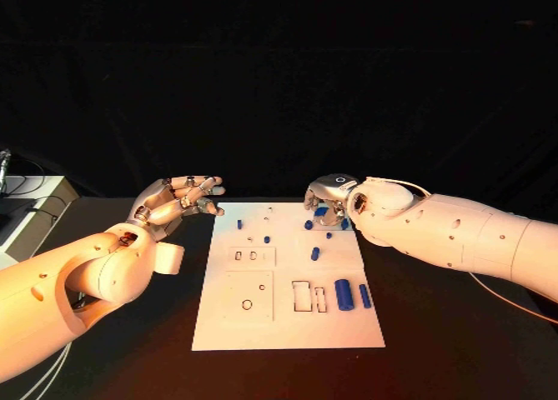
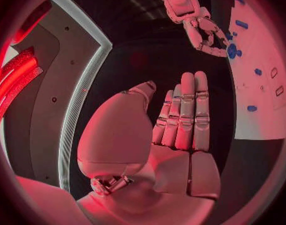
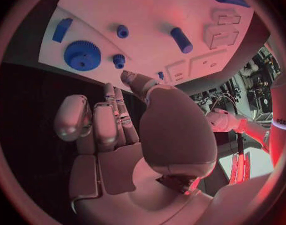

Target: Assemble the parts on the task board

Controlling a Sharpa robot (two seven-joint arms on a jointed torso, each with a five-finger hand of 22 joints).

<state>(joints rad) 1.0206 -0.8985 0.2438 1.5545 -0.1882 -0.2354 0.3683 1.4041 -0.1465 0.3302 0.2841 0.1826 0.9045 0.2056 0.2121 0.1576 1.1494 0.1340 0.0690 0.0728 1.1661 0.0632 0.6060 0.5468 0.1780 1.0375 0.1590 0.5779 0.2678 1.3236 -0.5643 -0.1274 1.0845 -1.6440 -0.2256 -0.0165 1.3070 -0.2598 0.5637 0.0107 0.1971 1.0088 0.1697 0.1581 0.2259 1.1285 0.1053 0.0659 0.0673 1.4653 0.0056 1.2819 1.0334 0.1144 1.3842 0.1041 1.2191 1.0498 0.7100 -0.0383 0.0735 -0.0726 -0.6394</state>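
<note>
I saw the task board (image 1: 231, 329) lying at centre frame, blue parts scattered over its upper and right areas (a gear (image 3: 82, 55) lay near its far edge). My left hand (image 1: 179, 200) hovered beside the board's upper left corner, fingers apart, empty. My right hand (image 1: 330, 198) hung over the board's upper right, fingers curled, holding nothing.

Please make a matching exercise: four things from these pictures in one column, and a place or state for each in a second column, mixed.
1. left hand
2. right hand
3. blue gear
4. task board

a. white plate in the middle of the table
b. over the board's far edge, fingers pointing down
c. open, beside the board's far left corner
d. lies on the board near the right hand

Pairs: 1-c, 2-b, 3-d, 4-a
</note>
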